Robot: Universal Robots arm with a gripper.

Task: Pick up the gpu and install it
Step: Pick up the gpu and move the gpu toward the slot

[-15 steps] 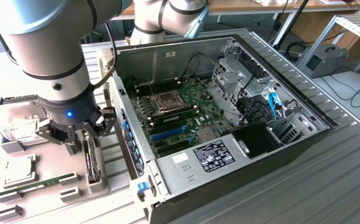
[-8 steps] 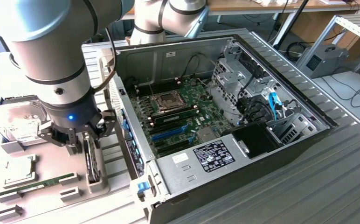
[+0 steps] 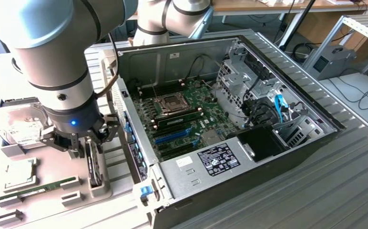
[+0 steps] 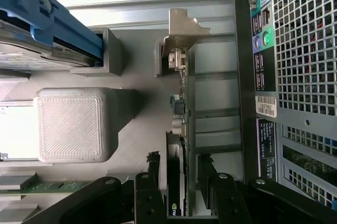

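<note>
The gpu stands on its long edge in a grey holder just off the open computer case, on the exterior view's left of it. In the wrist view the gpu is seen edge-on, its silver end bracket at the far end. My gripper hangs straight over the card. Its black fingers stand on either side of the card's near end, with a thin gap showing on each side. The gripper is open and straddles the card.
Inside the case lies the green motherboard with blue slots. On the grey tray sit a silver hard drive, a CPU and a RAM stick. The case's perforated rear panel runs close alongside the card.
</note>
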